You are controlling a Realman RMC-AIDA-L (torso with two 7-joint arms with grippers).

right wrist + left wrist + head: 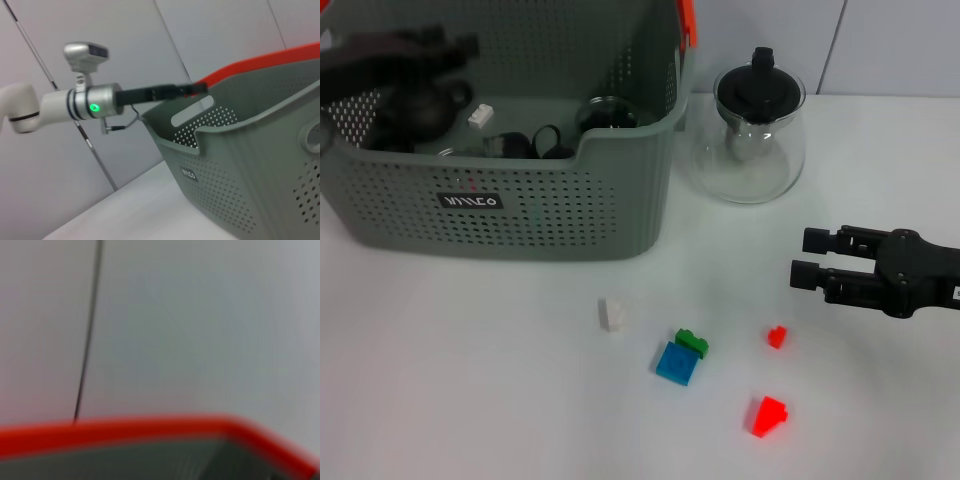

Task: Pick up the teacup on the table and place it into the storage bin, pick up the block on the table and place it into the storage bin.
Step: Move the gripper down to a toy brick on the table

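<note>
The large grey perforated plastic storage bin [520, 200] is seen at the back left of the white table [470, 400] — a glass teapot with a black lid [750, 130] just beside it. The black right gripper [800, 258] is held open above the table, near a small red block [777, 336].

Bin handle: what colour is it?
Orange-red, against the grey storage bin. The handle shows best in the right wrist view.
</note>
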